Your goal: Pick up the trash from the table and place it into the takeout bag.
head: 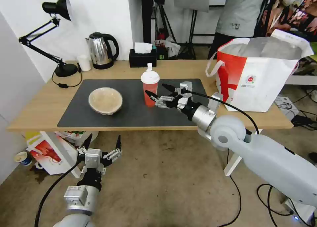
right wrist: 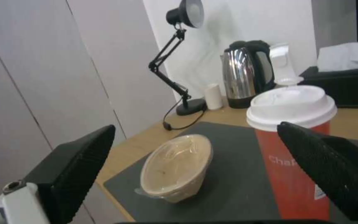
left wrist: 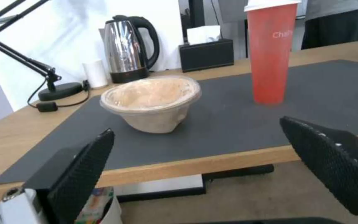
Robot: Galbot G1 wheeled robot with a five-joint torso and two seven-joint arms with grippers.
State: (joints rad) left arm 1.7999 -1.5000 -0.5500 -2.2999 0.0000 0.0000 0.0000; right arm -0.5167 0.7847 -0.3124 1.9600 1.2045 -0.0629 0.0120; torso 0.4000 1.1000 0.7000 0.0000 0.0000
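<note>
From the head camera, I had my right tool (head: 159, 92) spread wide at the red cup (head: 150, 88), one finger passing in front of it, one behind and to the side, nothing gripped yet. The cup stood upright on the dark mat (head: 132, 116) of the table (head: 43, 104), mid-mat. The beige bowl (head: 105, 100) sat well apart to the left, also on the mat. The takeout bag (head: 261, 75) stood open at the table's right end, silver lining showing; I couldn't see what was in it. My left tool (head: 101, 143) hung below the table edge, fingers released, empty.

Left wrist camera: fingers (left wrist: 84, 174) splayed, the beige bowl (left wrist: 152, 102) beyond the table edge, and the red cup (left wrist: 270, 53) farther over, with the kettle (left wrist: 129, 49) and tissue box (left wrist: 206, 53) at the back.

Right wrist camera: the fingers (right wrist: 332, 168) gaped, one right beside the red cup (right wrist: 293, 149), the beige bowl (right wrist: 175, 166) beyond.

My read: cup and bowl both remained to bag, and I saw no white crayfish bowl on the table, so perhaps that one was done.
</note>
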